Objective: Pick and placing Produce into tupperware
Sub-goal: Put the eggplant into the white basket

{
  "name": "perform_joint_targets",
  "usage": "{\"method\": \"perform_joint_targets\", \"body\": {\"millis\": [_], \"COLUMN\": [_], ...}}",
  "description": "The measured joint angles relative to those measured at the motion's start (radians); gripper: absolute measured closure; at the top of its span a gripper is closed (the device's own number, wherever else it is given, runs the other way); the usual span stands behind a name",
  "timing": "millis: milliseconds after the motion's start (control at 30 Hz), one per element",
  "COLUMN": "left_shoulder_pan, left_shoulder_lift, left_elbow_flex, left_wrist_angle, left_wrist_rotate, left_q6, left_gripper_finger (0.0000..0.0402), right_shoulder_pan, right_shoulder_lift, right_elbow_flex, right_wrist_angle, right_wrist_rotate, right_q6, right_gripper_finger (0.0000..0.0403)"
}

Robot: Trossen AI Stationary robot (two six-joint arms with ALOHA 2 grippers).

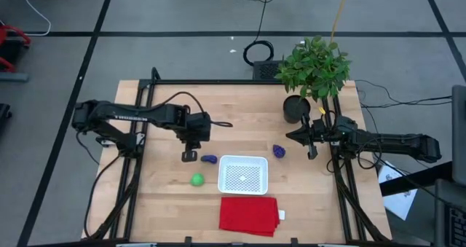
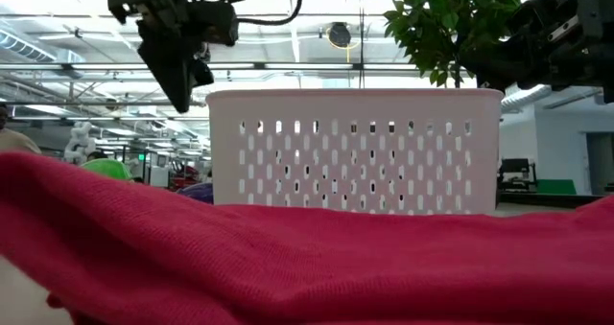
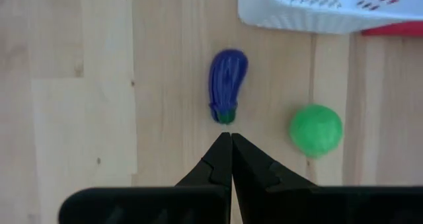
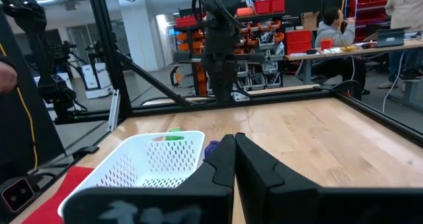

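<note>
We logged the task as barely begun — the white tupperware (image 1: 244, 174) sat empty near the middle of the table, a little toward the front edge, and all three produce pieces lay on the wood outside it. One purple eggplant (image 1: 209, 159) lay just beside the container's left wall, the green ball (image 1: 197, 179) near it, a bit closer to the front edge. The second purple piece (image 1: 279, 151) lay off the container's back-right corner.

The left gripper (image 1: 189, 155) hung above the table just beside the eggplant, on its left — fingers (image 3: 218, 161) pressed together, tips aimed at the stem end, nothing held. We judged it was lining up for that first pick and would need to spread before dropping.

The right gripper (image 1: 312, 139) waited toward the right edge, near the second purple piece, fingers also pressed together, empty.

A folded red cloth (image 1: 249, 214) lay at the front edge and a potted plant (image 1: 314, 68) stood at the back right. All three placements remained.
</note>
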Motion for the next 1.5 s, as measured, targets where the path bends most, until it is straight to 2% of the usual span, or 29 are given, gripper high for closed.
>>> {"method": "perform_joint_targets", "body": {"millis": [367,667,767,967,1100,1300,1500], "left_shoulder_pan": [-0.033,-0.057,-0.057,-0.062,-0.064,-0.069,-0.07], "left_shoulder_lift": [0.153,0.192,0.193,0.192,0.192,0.192,0.192], "left_elbow_flex": [0.123,0.155,0.155,0.155,0.155,0.154,0.154], "left_wrist_angle": [-0.054,-0.047,-0.044,-0.046,-0.048,-0.035,-0.004], "left_wrist_rotate": [-0.001,-0.023,-0.056,-0.046,0.007,0.01,-0.001], "left_q6": [0.052,0.063,0.067,0.054,0.035,0.03,0.04], "left_gripper_finger": [0.0396,0.0395,0.0381,0.0305,0.0231,0.0125,0.0063], "right_shoulder_pan": [0.0,0.0,0.0,0.0,0.0,0.0,0.0], "right_shoulder_lift": [0.004,0.004,0.004,0.004,0.004,0.004,0.004], "right_elbow_flex": [0.0,0.0,0.0,0.0,0.0,0.0,0.0], "right_wrist_angle": [0.011,0.01,0.008,0.008,0.008,0.008,0.0], "right_wrist_rotate": [0.0,0.0,0.0,0.0,0.0,-0.001,-0.001], "right_q6": [0.007,0.008,0.023,0.034,0.034,0.034,0.034], "right_gripper_finger": [0.0403,0.0403,0.0403,0.0403,0.0403,0.0403,0.0403]}}
